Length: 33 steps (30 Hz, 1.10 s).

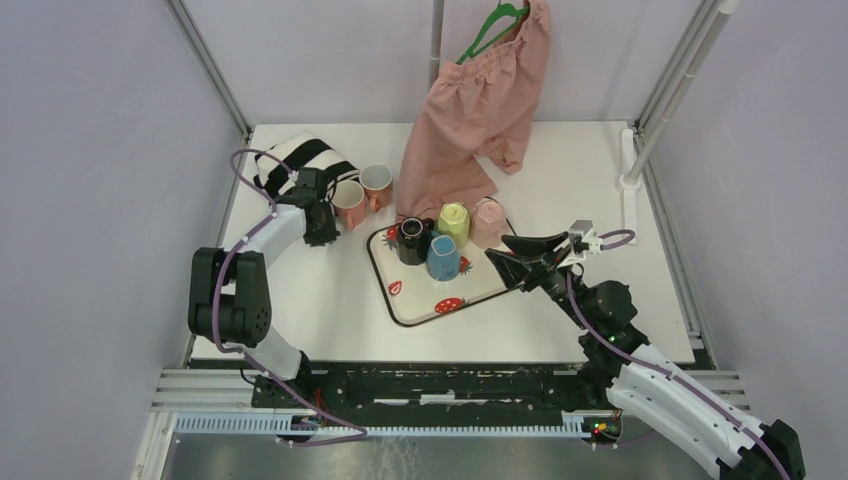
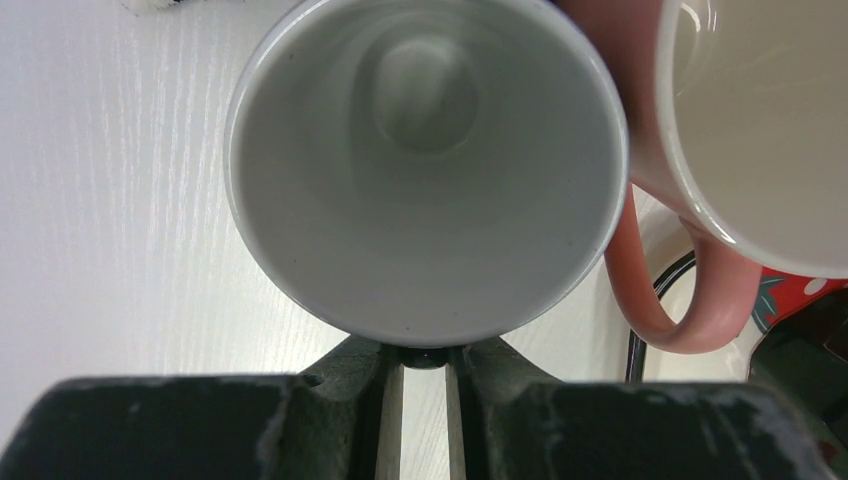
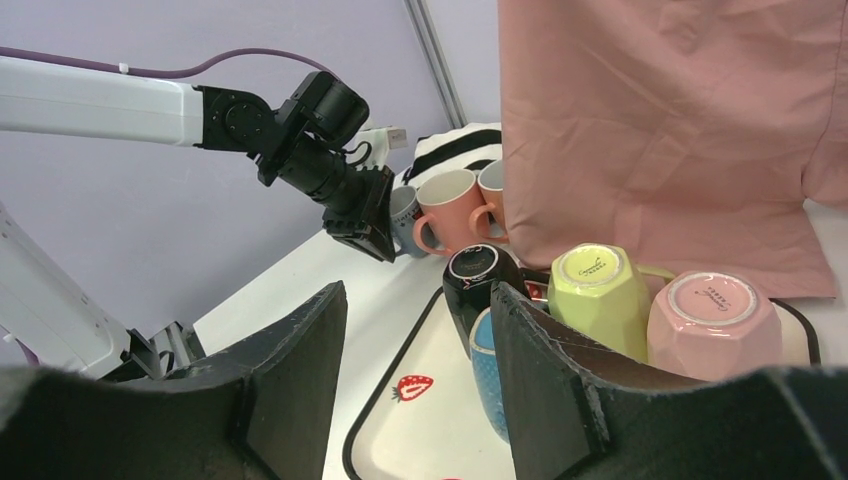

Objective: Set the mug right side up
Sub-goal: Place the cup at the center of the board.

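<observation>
left arm: reaches from the near left to the far left of the table, elbow raised, wrist angled down and right toward a cluster of mugs.
left gripper (image 1: 325,208) (image 2: 425,365) (image 3: 375,225): jaws pressed to a narrow slit, gripping the grey ceramic mug with a white inside (image 2: 425,170) (image 3: 404,215) on its outer side just below the rim; which part sits in the slit cannot be told.
mug place: far left of the table, left of the tray, just beside a salmon-pink ceramic mug (image 1: 350,204) (image 2: 690,290) (image 3: 447,208). whether the two touch cannot be told.
mug direction: mouth faces up into the left wrist camera, base away from it. long axis roughly upright, leaning a little. whether the base rests on the table cannot be told.
right arm: stretches from the near right toward the middle, forearm low, wrist pointing left and far.
right gripper (image 1: 497,247) (image 3: 418,300): jaws spread wide, holding nothing, hovering over the right edge of the white strawberry-print tray (image 1: 420,300) (image 3: 400,440).
on the tray: a black mug (image 1: 412,238) (image 3: 478,275), a yellow-green faceted mug (image 1: 453,222) (image 3: 598,295), a pale pink faceted mug (image 1: 488,220) (image 3: 712,320) and a blue dotted mug (image 1: 442,257) (image 3: 486,375), all mouth down.
far side: a second salmon-pink mug (image 1: 377,183) standing mouth up, a black-and-white striped cloth (image 1: 295,158), and pink fabric shorts (image 1: 480,110) on a green hanger (image 1: 490,25).
</observation>
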Each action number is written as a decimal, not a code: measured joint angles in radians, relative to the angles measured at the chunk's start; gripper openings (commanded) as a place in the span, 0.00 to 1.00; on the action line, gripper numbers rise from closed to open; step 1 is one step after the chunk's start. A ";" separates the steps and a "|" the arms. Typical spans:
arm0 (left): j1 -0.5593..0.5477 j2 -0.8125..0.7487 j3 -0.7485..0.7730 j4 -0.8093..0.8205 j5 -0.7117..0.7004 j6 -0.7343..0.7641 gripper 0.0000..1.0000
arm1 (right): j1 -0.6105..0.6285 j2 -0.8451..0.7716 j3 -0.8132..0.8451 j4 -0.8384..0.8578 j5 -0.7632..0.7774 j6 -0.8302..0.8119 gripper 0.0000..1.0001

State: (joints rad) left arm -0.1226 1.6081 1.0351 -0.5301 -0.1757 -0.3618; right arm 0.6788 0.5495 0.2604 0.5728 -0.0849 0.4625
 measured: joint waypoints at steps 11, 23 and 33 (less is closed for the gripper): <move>0.010 0.016 0.000 0.000 0.003 0.000 0.02 | 0.000 0.007 0.000 -0.006 0.000 0.001 0.61; 0.016 0.022 0.000 0.005 0.023 0.001 0.39 | 0.000 0.014 0.000 -0.006 0.000 0.003 0.61; 0.017 0.022 0.000 0.012 0.022 0.002 0.56 | 0.000 0.014 0.000 -0.010 0.000 0.003 0.61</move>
State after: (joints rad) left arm -0.1059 1.6299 1.0351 -0.5182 -0.1539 -0.3603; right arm 0.6788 0.5636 0.2604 0.5629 -0.0849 0.4660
